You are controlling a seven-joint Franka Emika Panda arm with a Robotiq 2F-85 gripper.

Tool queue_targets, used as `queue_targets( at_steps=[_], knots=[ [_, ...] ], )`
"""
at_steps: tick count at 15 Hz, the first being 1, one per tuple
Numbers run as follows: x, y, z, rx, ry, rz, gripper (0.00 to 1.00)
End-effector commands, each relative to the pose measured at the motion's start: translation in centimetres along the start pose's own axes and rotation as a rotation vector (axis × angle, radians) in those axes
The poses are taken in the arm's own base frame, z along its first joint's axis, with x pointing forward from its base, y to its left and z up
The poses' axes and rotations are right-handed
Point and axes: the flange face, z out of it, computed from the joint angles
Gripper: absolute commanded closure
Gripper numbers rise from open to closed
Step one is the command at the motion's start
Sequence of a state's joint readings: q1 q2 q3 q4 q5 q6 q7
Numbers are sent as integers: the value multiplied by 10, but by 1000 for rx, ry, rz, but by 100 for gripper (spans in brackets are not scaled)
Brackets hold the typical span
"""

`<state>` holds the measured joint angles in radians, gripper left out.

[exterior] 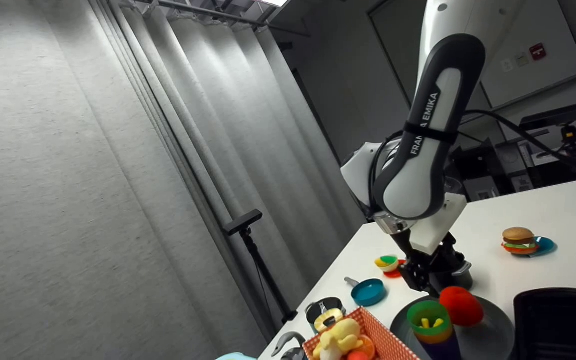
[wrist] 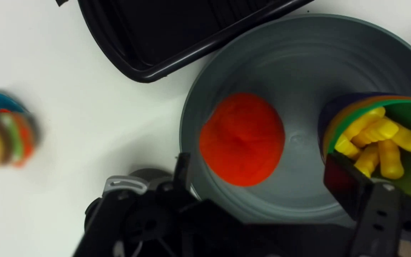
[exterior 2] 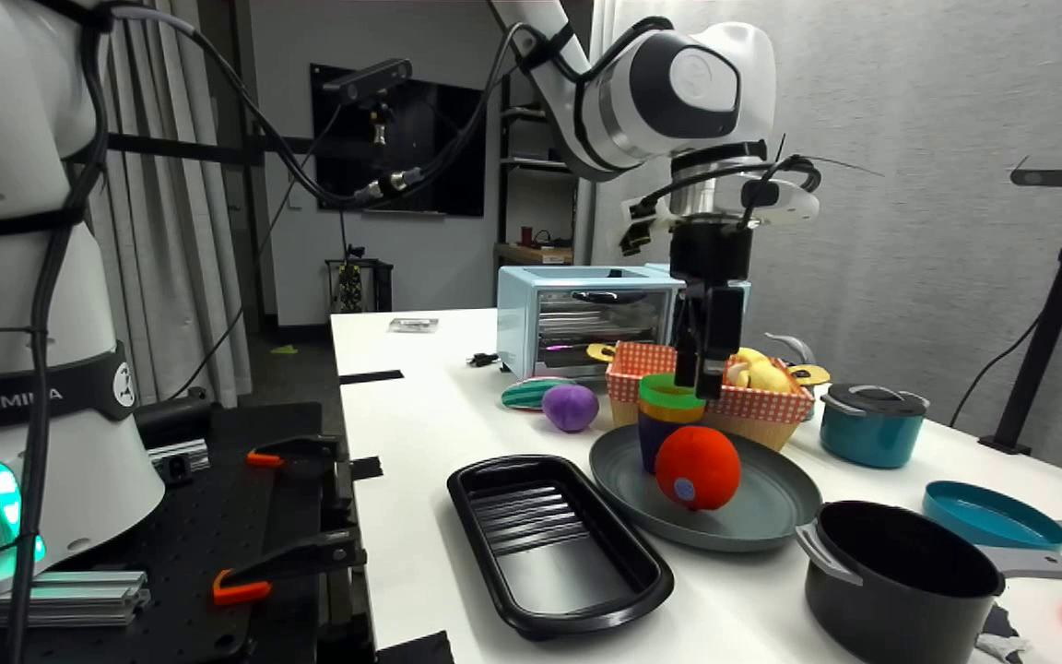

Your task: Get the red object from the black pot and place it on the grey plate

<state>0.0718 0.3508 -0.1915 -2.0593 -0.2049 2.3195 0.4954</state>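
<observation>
One red object on the grey plate, beneath a parted pincer

The red object, round with a small pale sticker, rests on the plate. Also on the plate stands a cup banded purple, orange and green, holding yellow sticks; the wrist view shows a gap between it and the red object. Above the plate hangs the pincer, its two fingers wide apart; whether it touches the cup I cannot tell.

Just beside the plate, on the white counter, stand the black pot, the low black tray and a basket lined in red check; whether any touches the plate I cannot tell. Near the plate lie a teal pan and a purple rounded toy. Farther from the plate stands a lidded teal pot. Well apart from the plate, a toy burger and small blue dish show in an exterior view, as does a light-blue toaster oven.
</observation>
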Motion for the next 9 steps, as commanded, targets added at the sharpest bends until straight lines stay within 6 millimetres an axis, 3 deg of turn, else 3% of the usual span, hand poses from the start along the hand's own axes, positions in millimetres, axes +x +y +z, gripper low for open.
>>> queue_targets(
  at_steps=[1,9],
  knots=[
    [-13,5,-22,4,40,-1,0],
    [-49,7,-65,18,124,-51,0]
  ],
)
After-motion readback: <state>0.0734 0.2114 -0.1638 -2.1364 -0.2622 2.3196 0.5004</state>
